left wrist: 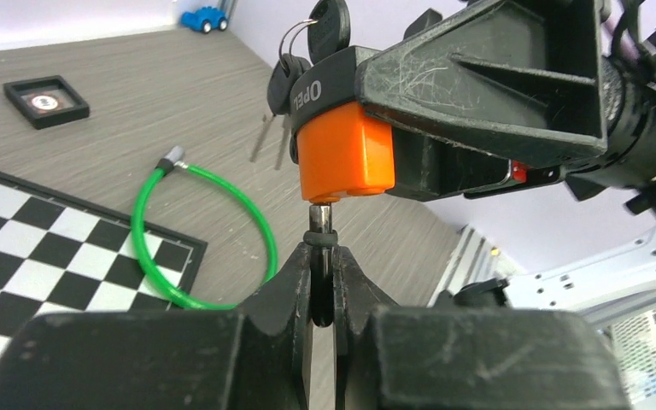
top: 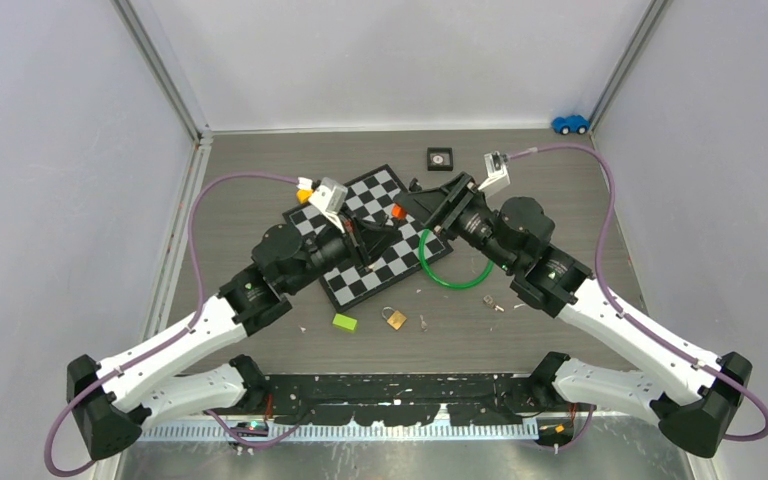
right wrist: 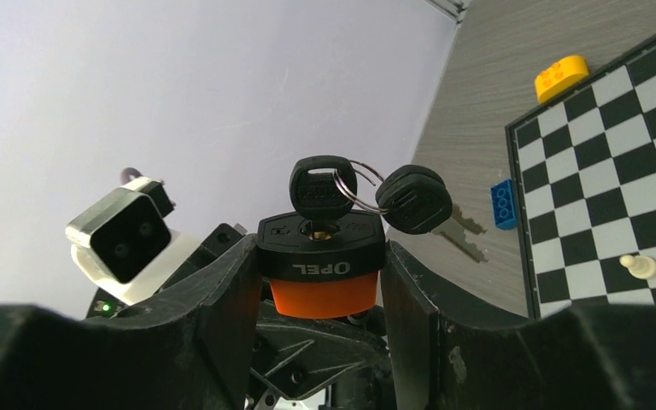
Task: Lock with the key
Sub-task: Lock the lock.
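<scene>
The orange lock (left wrist: 346,158) (rigid, light) is clamped in the right gripper (right wrist: 320,286), its cable pin (left wrist: 321,218) pinched by the left gripper (left wrist: 323,273) just below; the small key head (right wrist: 323,190) is best gripped flatwise

Right gripper (right wrist: 319,286) at lower centre – its two dark fingers (right wrist: 222,295) press the sides of a padlock (right wrist: 320,256), black cap over orange body, "OPEL" in white on the cap. A black-headed key (right wrist: 323,190) stands in the keyhole on top. Its wire ring carries a second key (right wrist: 417,198), hanging to the right with its blade pointing lower right. Left of centre, a white and grey camera module (right wrist: 124,235) – green light beneath it. Right edge: a checkerboard (right wrist: 615,154) on the grey table (right wrist: 495,94), a white pawn (right wrist: 638,266) on it. A blue brick (right wrist: 502,205) lies just beside the board's left edge, a yellow block (right wrist: 561,75) in the upper right
</scene>
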Robot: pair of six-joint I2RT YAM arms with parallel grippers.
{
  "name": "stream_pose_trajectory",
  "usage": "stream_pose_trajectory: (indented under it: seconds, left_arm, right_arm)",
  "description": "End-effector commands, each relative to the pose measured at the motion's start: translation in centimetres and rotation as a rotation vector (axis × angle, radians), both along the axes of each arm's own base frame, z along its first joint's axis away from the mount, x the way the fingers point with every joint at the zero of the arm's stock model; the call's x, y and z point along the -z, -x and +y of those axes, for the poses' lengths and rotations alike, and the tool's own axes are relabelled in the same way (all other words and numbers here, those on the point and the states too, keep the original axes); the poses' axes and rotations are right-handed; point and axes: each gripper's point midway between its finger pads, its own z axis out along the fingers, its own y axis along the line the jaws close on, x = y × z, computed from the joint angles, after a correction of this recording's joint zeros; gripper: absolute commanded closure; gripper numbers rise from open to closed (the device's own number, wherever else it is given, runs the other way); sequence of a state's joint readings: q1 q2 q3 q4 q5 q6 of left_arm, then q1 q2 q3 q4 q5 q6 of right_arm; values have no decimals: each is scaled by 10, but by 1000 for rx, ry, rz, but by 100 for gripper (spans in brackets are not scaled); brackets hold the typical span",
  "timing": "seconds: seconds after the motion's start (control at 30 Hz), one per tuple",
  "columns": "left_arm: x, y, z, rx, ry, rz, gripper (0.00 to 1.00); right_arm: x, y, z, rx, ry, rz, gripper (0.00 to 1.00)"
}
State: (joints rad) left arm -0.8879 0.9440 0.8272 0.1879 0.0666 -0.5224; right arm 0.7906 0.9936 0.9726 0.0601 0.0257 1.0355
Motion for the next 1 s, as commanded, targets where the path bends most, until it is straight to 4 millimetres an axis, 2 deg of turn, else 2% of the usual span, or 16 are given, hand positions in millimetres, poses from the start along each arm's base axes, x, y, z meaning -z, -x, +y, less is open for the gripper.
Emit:
stream_pose_trajectory:
  seconds: [0.0, 0.1, 0.27, 0.37, 0.47, 0.57, 0.77, 0.97]
  left_arm:
    - [-8, 8, 4, 33, -81, -87, 100]
    - [-5, 5, 5, 22, -131, -89, 100]
    - [3, -1, 12, -1, -250, -92, 100]
    - [10, -3, 19, -7, -366, -91, 100]
    - [6, -5, 26, -8, -455, -113, 100]
    - [9, -6, 32, -4, -537, -112, 100]
    - [8, -8, 52, -35, -669, -123, 100]
    - [10, -10, 56, -33, -720, -129, 100]
  right_arm:
    - [-10, -5, -7, 54, 8, -21, 80]
    - [-5, -9, -6, 64, 31, -8, 80]
    - [6, -12, -5, 71, 82, 10, 73]
    - [11, -11, -6, 72, 90, 10, 68]
    - [15, -9, -4, 57, 64, 2, 60]
    - [17, -3, 0, 22, 14, -12, 51]
    - [30, 12, -8, -11, 23, -40, 45]
    - [39, 33, -14, -75, 27, -97, 31]
